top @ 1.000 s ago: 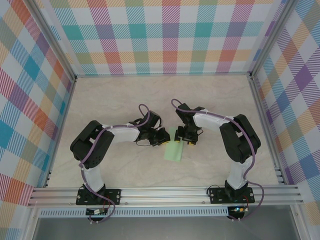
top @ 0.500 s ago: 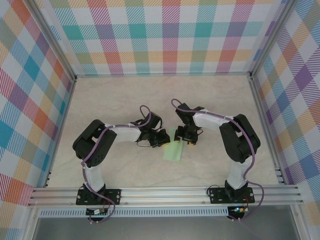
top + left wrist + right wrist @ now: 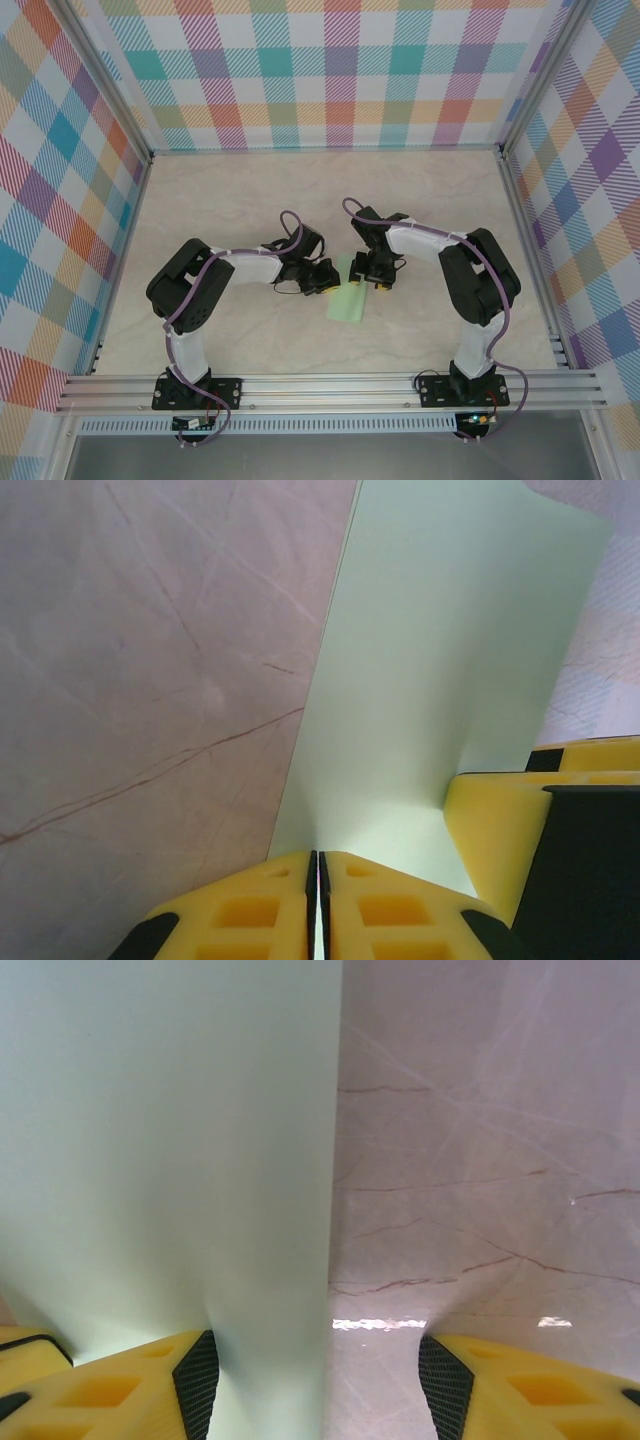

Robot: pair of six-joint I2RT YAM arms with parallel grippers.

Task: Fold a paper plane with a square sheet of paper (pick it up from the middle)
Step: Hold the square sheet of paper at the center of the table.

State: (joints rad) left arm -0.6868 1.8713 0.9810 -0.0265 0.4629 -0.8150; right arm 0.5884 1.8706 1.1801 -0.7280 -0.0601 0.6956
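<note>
Where the overhead camera takes in the whole cell, the pale mint sheet of paper lies as a narrow slanted oblong just below centre frame on the marbled table. The left gripper and right gripper flank its upper end, with checked walls behind and an aluminium rail along the bottom; the spacing of the jaws is too small to read here. The left wrist view supplies the grip detail: the left gripper sits at bottom centre, its two yellow fingers pressed together with the near edge of the sheet pinched in the seam. The paper runs off toward the upper right, bare table lies to its left, and a yellow finger of the right gripper stands against the sheet at lower right. The right wrist view gives the other side: the right gripper has its jaws moderately wide. One finger at bottom left is against the sheet, which covers the left half of the frame; the other finger at bottom right stands clear of it over the table.
</note>
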